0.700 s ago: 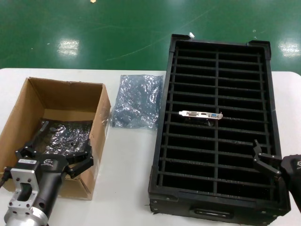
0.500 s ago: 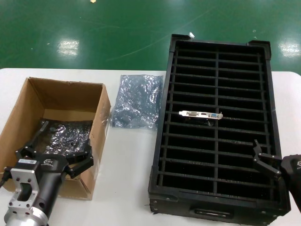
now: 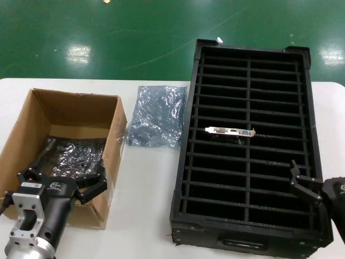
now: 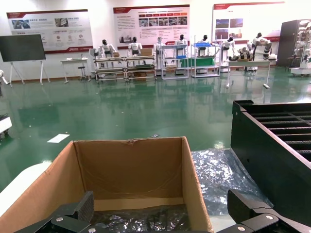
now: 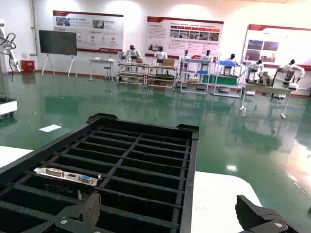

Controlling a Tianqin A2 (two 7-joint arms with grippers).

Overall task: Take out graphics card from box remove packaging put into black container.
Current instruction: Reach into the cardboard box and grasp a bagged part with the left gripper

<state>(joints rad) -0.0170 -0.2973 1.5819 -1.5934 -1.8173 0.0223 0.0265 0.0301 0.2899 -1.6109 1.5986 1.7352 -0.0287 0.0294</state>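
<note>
nearest, the left gripper [image 3: 60, 178] hangs over the near end of the cardboard box [image 3: 32, 116], jaws spread wide and empty, a crinkly bag [image 3: 75, 156] just beyond them. the right gripper [image 3: 304, 186] sits at the black container's [image 3: 183, 178] near right corner, also wide open, holding nothing. farther in, the graphics card [image 3: 229, 131] stands slotted mid-tray. the loose packaging [image 3: 156, 116] lies between box and tray.

Graphics card [image 3: 230, 131] stands slotted mid black container [image 3: 186, 162]; crinkled packaging [image 3: 156, 116] beside box [image 3: 116, 124]
</note>
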